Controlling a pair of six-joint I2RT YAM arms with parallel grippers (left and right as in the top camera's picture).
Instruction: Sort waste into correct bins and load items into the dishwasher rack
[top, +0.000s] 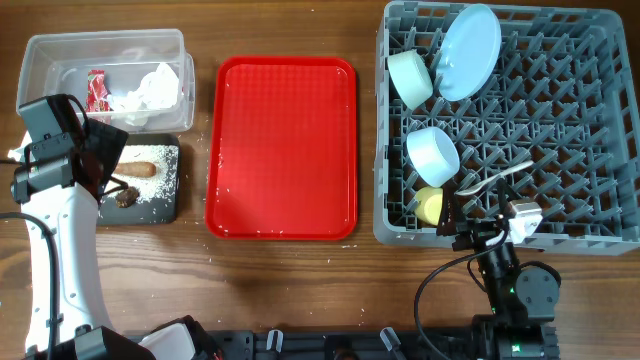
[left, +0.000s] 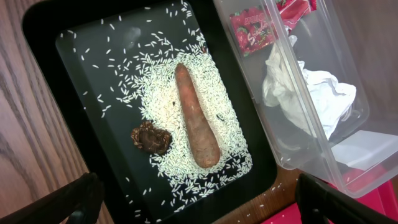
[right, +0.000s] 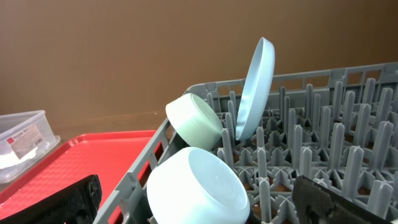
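Observation:
The grey dishwasher rack (top: 560, 130) holds the pale blue plate (top: 467, 52), two pale bowls (top: 410, 78) (top: 432, 154), the yellow cup (top: 429, 205) and the white spoon (top: 498, 180). The clear tub (top: 40, 60) holds the red wrapper (top: 97, 90) and white napkin (top: 150, 90). The black tray (top: 165, 205) holds the carrot stick (left: 196, 118), brown lump (left: 150, 137) and rice (left: 158, 99). My left gripper (left: 199, 208) is open and empty above the tray's left side. My right gripper (right: 199, 202) is open and empty at the rack's front edge, near the closer bowl (right: 198, 190).
The flat red serving tray (top: 282, 145) lies between the bins and the rack, with a few rice grains along its left edge. Loose grains also lie on the wooden table (top: 300, 280) near the black tray.

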